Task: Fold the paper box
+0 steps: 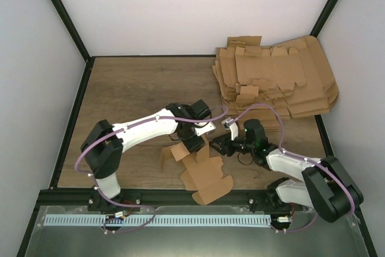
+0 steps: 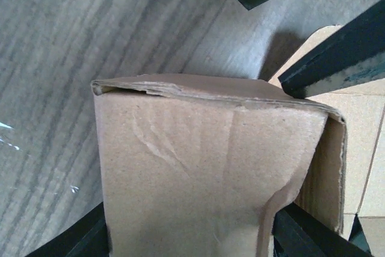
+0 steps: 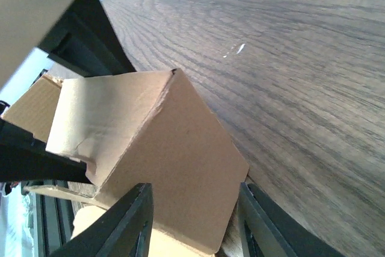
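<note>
Paper box (image 1: 207,179) half-folded, in grip of left hand (image 1: 194,144); fingertips (image 3: 135,224) mostly hidden.

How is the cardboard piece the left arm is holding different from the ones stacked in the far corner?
The paper box is partly folded, with panels bent up; the pile of sheets lies flat. The paper box is one piece, at the near side; the pile of sheets is many, in the far right corner. Both are plain brown cardboard.
</note>
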Controlling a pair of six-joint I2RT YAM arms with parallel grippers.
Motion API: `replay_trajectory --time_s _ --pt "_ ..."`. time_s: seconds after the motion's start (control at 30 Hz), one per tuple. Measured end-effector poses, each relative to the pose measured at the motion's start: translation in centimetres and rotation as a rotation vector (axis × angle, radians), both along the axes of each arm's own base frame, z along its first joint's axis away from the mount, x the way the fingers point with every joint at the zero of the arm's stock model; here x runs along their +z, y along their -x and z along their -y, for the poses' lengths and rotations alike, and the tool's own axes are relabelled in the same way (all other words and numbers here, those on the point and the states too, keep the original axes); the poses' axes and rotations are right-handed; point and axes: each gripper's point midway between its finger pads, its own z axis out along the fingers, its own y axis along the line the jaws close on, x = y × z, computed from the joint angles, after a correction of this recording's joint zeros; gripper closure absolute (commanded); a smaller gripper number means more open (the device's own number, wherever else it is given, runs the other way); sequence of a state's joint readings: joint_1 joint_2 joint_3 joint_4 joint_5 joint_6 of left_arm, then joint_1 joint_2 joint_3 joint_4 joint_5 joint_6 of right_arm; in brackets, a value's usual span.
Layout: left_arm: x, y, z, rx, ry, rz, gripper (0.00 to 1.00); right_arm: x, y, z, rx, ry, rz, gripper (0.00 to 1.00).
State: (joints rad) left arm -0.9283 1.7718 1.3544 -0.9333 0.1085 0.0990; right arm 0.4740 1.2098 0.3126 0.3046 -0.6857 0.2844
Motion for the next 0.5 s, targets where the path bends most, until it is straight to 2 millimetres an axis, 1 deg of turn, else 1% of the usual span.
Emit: replay_trajectory --time_s 0.2,0.3,0.4,0.5 --pt "0.0 0.9 -0.3 -0.024 -0.002 -0.051 0.44 0.4 1.1 -0.2 0.004 -0.051 0.095 0.56" --pt "0.1 0.8 -0.5 -0.026 -0.004 -0.054 0.44 1.0 1.6 -0.3 0.021 -0.079 0.138 0.56" --pt "0.4 0.3 -0.1 -0.023 0.022 -0.041 0.44 1.8 3.0 -1.1 0.087 -0.122 0.170 0.56" --pt "0.6 0.1 -0.1 -0.025 0.025 -0.043 0.44 2.3 3.4 -1.6 0.110 -0.133 0.194 0.56"
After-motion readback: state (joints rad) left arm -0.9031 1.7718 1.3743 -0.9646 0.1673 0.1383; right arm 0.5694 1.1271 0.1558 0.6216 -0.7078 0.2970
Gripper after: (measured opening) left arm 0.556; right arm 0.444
